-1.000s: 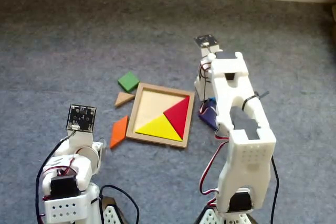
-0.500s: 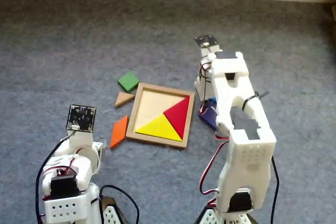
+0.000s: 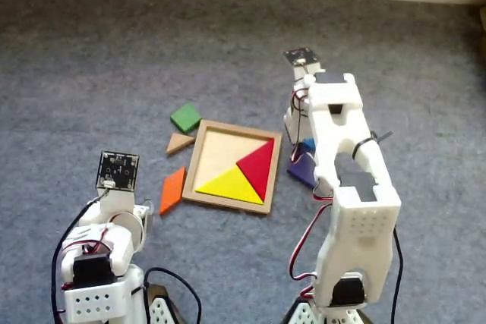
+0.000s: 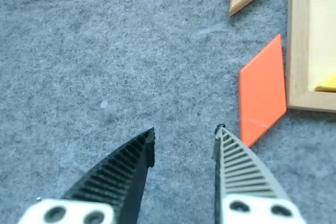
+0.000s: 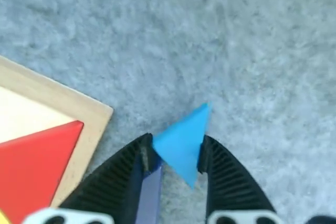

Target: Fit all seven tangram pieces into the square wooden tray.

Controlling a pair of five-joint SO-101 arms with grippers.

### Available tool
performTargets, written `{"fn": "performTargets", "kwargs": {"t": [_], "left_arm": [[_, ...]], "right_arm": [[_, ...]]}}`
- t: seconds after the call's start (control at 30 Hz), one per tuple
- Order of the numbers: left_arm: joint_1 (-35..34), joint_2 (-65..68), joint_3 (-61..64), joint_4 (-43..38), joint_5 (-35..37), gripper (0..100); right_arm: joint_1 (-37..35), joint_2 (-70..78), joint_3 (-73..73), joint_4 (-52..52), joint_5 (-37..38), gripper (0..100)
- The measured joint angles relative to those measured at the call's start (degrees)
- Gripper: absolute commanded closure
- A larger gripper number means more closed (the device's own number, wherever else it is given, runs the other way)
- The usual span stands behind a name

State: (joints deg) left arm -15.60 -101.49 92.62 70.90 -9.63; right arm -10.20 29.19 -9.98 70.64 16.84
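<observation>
Your right tool is clamped on the blue triangle, at 3 o'clock of the wooden tray; one corner points beyond the tool's tips.

L claw: spread, held low | R claw: clamped, arm out fwd
</observation>
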Motion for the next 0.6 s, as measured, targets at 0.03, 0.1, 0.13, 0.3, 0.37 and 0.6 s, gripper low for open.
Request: {"fn": "performTargets", "kwargs": {"t": [0.03,0.1,0.13,0.3,0.37,0.6], "left_arm": [[0.0,0.0,0.0,0.0,0.0,81],[0.0,0.0,0.0,0.0,0.0,81],[0.0,0.0,0.0,0.0,0.0,81],[0.0,0.0,0.0,0.0,0.0,81],[0.0,0.0,0.0,0.0,0.0,81],[0.0,0.0,0.0,0.0,0.0,81]], "right_arm": [[0.26,0.0,-0.79,0.53,0.18,92.7],[0.44,0.0,-1.93,1.49,0.7,92.7],[0.35,-0.35,-2.2,2.02,1.49,92.7],[-1.14,-3.16,-2.29,3.87,5.54,92.7],[-3.34,-3.87,-2.29,3.96,7.12,92.7],[-10.46,-4.66,-2.29,4.31,13.98,92.7]]}}
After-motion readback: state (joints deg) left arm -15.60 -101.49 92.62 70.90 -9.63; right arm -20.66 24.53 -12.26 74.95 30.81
